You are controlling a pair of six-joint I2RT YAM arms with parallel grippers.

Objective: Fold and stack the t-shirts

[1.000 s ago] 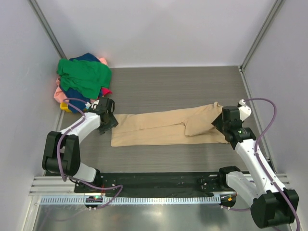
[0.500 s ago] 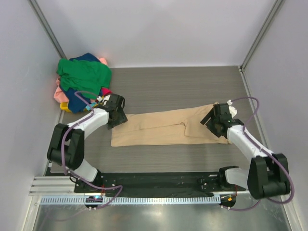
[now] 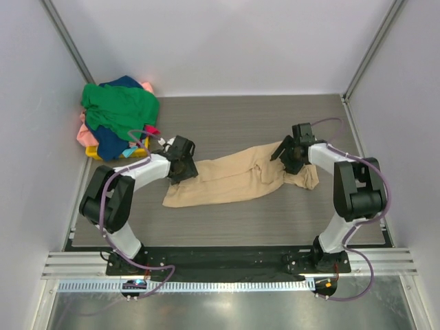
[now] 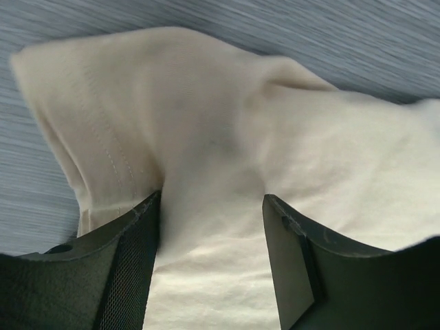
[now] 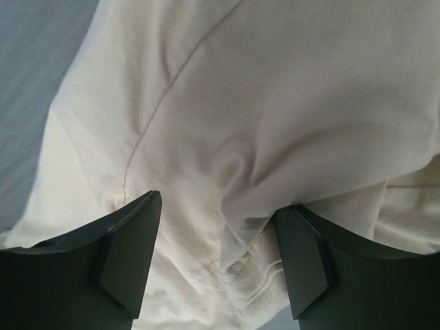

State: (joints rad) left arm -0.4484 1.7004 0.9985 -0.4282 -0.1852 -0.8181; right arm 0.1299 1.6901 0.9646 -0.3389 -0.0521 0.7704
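The tan shirt (image 3: 234, 180) lay on the table (image 3: 234, 124), its bunched ends pinched by the left gripper (image 3: 184, 163) and right gripper (image 3: 289, 157). A fold seemed under way. Next, both ends probably needed carrying across together and laying flat.

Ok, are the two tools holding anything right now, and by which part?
Both hold the tan shirt: the left tool pinches its far left corner, the right tool a bunch of cloth on its far edge near the right end.

Tan t-shirt (image 3: 227, 183) on grey streaked tabletop (image 3: 234, 124); green t-shirt (image 3: 120, 106), navy t-shirt (image 3: 108, 139), pink t-shirt (image 3: 82, 136) and yellow basket (image 3: 92, 154) at far-left corner.
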